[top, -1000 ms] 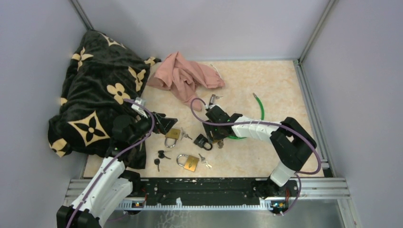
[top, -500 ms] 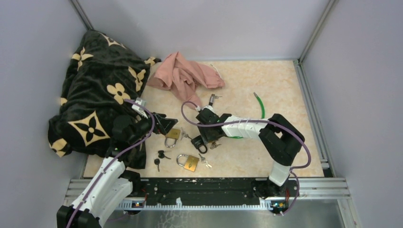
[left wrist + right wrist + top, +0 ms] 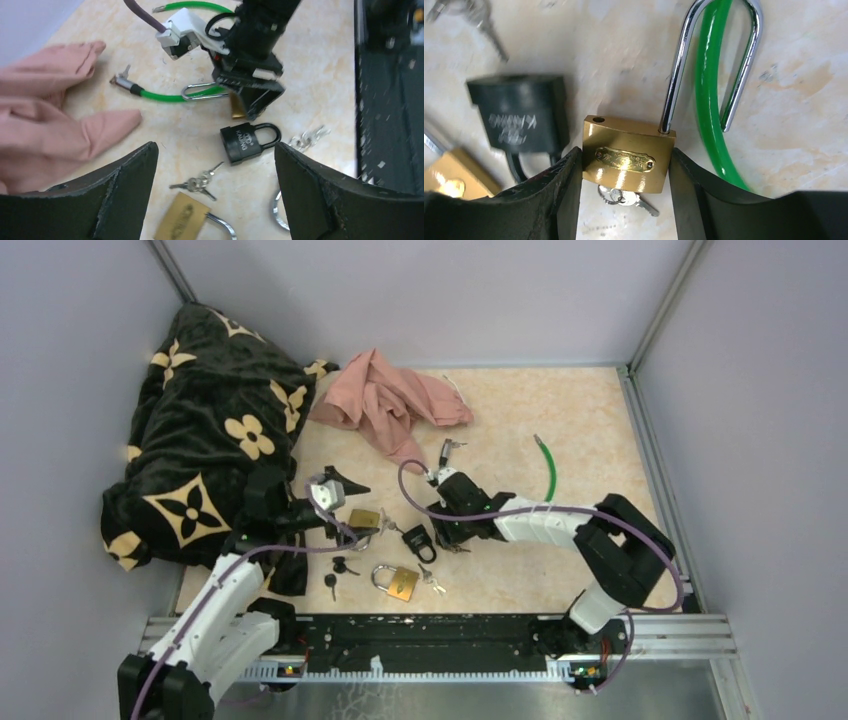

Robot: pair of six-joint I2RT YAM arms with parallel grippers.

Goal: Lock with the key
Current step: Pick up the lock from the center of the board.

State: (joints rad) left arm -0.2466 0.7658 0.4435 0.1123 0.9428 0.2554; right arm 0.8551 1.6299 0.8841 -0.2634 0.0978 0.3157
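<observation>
I see the right end effector (image 3: 624, 156) at the lower centre of its wrist view. Its fingers flank the brass padlock (image 3: 629, 159), right against the body's sides, but I cannot tell whether they actually clamp it. The shackle (image 3: 678, 75) stands open, looped around the green cable (image 3: 705, 110), and the key (image 3: 626, 196) pokes out beneath the body. The left end effector (image 3: 215, 150) gapes wide and empty to the left of the black padlock (image 3: 245, 143), mid-frame on the worktop (image 3: 320, 60).
</observation>
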